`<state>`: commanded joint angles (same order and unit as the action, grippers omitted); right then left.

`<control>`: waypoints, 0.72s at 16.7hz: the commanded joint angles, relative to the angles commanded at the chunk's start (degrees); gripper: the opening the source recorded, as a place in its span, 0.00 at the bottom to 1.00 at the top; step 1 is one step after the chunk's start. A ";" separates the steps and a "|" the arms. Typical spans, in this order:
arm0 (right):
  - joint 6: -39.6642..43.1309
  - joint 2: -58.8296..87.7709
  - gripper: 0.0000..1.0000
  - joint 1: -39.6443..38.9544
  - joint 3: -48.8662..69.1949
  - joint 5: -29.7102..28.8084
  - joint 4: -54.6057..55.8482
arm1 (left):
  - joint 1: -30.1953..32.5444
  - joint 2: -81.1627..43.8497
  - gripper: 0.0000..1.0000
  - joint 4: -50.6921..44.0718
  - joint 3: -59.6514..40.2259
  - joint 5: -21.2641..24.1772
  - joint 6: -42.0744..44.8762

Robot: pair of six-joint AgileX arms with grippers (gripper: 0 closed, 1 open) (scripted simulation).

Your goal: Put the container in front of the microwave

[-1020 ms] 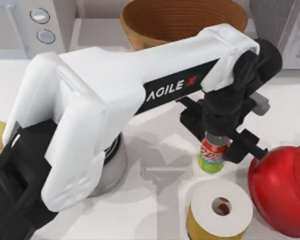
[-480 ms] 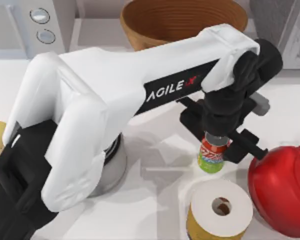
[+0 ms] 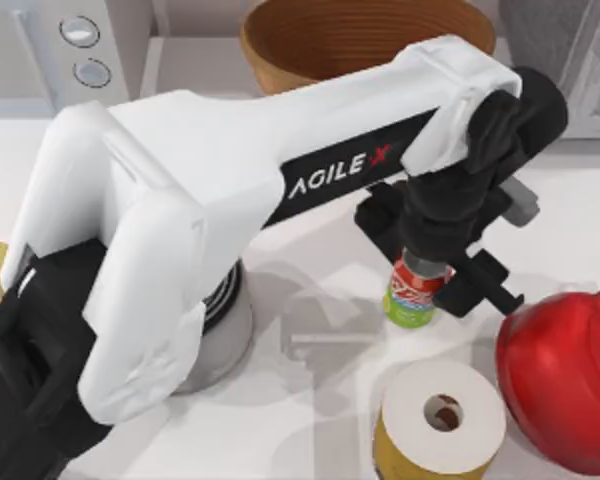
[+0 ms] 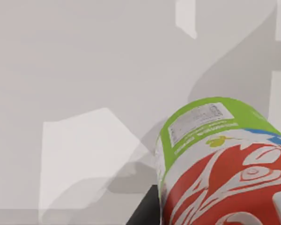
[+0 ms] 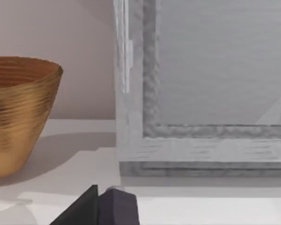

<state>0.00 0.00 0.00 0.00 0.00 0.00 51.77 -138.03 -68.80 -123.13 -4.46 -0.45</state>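
The container [image 3: 411, 297], a small can with a red upper half and a lime-green lower half, is held upright slightly off the tabletop, right of the table's middle. My left gripper [image 3: 427, 283] reaches down from above and is shut on the can's upper part. In the left wrist view the container [image 4: 215, 159] hangs close over the white tabletop with its shadow beneath it. The microwave [image 3: 40, 55], light grey with two round knobs, stands at the far left back corner, well away from the can. A dark part of my right gripper [image 5: 107, 206] pokes into the right wrist view, facing a grey box.
A wooden bowl [image 3: 365, 35] stands at the back middle and a darker grey box [image 3: 570, 50] at the back right. A yellow-wrapped paper roll [image 3: 442, 415] and a red round object [image 3: 565, 380] crowd the can's near side. A grey pot [image 3: 225, 330] sits under my left arm.
My left gripper has shifted a little to the left and towards the back with the container in it. The can's shadow has separated from it.
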 joint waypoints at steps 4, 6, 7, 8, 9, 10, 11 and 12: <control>0.00 0.00 1.00 0.00 0.00 0.00 0.00 | -0.08 1.32 0.00 -1.89 -4.57 -1.84 0.55; 0.00 0.00 1.00 0.00 0.00 0.00 0.00 | -0.26 1.48 0.00 -3.01 -6.79 -0.92 -1.05; 0.00 0.00 1.00 0.00 0.00 0.00 0.00 | -0.37 1.18 0.00 -3.80 -7.52 -0.03 -2.01; 0.00 0.00 1.00 0.00 0.00 0.00 0.00 | -0.35 0.58 0.00 -4.78 -7.90 1.08 -2.93; 0.00 0.00 1.00 0.00 0.00 0.00 0.00 | -0.18 -0.12 0.00 -5.85 -8.07 2.26 -3.73; 0.00 0.00 1.00 0.00 0.00 0.00 0.00 | 0.08 -0.72 0.00 -6.81 -8.13 3.37 -4.34; 0.00 0.00 1.00 0.00 0.00 0.00 0.00 | 0.30 -1.12 0.00 -7.45 -8.15 4.15 -4.73; 0.00 0.00 1.00 0.00 0.00 0.00 0.00 | 0.37 -1.23 0.00 -7.61 -8.14 4.35 -4.82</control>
<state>0.00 0.00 0.00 0.00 0.00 0.00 52.14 -139.26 -76.41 -131.27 -0.11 -5.26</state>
